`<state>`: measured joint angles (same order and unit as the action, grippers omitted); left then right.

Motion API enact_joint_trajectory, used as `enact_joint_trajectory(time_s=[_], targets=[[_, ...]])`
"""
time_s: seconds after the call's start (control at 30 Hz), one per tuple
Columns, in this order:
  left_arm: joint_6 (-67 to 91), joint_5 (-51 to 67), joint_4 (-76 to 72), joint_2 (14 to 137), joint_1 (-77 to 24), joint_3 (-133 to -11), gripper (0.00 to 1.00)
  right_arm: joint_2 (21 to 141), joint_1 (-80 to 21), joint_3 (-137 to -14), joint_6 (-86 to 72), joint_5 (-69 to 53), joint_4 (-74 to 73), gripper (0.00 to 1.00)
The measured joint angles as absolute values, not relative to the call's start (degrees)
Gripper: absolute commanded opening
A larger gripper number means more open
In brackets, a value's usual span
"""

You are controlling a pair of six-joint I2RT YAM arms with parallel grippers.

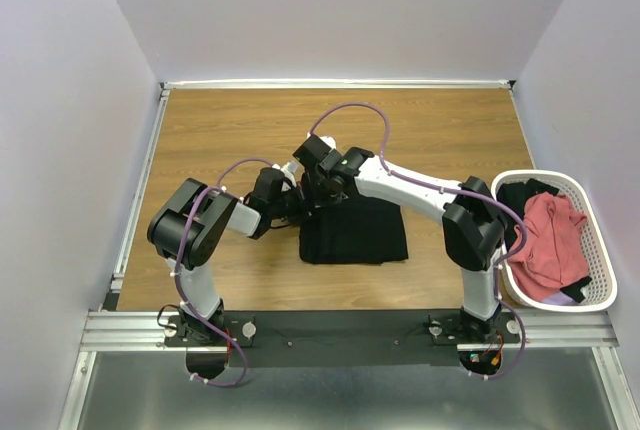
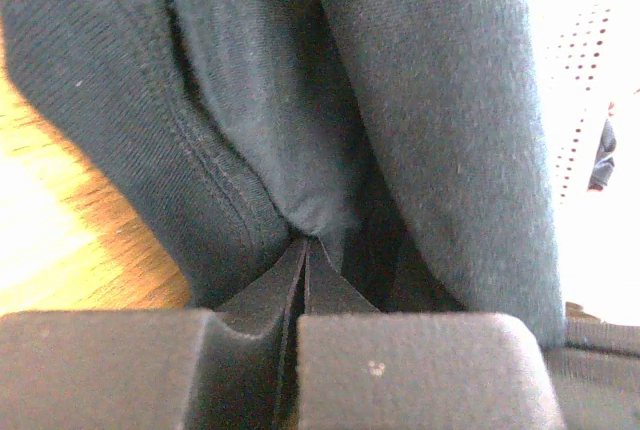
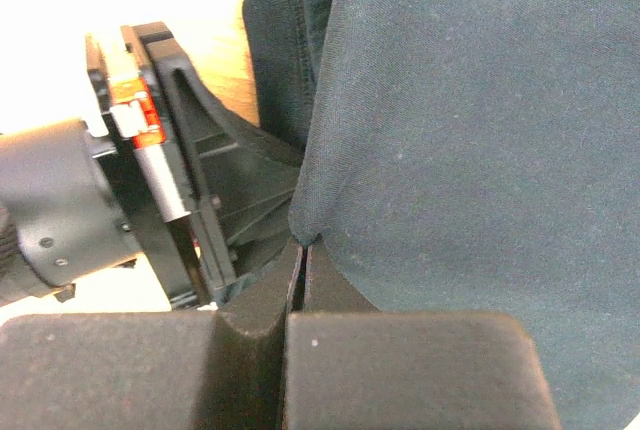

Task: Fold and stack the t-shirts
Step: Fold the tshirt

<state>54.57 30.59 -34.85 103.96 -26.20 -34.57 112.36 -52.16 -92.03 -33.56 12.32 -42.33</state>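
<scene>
Table (image 1: 230, 125): walled on the left, far and right sides.
Rail (image 1: 340, 328): runs along the near edge of the table.
Left arm base (image 1: 200, 322): on the rail, near left.
Right arm base (image 1: 478, 322): on the rail, near right.
Folded t-shirt (image 1: 360, 232): lies flat on the table at the centre, slightly nearer than the middle, between the two arms.
Left gripper (image 1: 292, 210): at the folded t-shirt's left edge, coming in from the left.
Right gripper (image 1: 312, 195): at the same far-left corner, just beyond the left gripper, reaching in from the right.
Basket (image 1: 562, 180): at the table's right edge, near side, right of the right arm.
Loose t-shirt (image 1: 548, 240): in the basket, on top of other cloth.
</scene>
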Motion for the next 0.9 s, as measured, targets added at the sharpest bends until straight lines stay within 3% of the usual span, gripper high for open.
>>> enact_joint_trajectory(time_s=[0.9], targets=[[54.7, 30.6, -35.7, 103.6, -26.2, -33.7, 0.06, 112.0, -52.9, -98.2, -31.4, 13.9, -48.1, 0.01]])
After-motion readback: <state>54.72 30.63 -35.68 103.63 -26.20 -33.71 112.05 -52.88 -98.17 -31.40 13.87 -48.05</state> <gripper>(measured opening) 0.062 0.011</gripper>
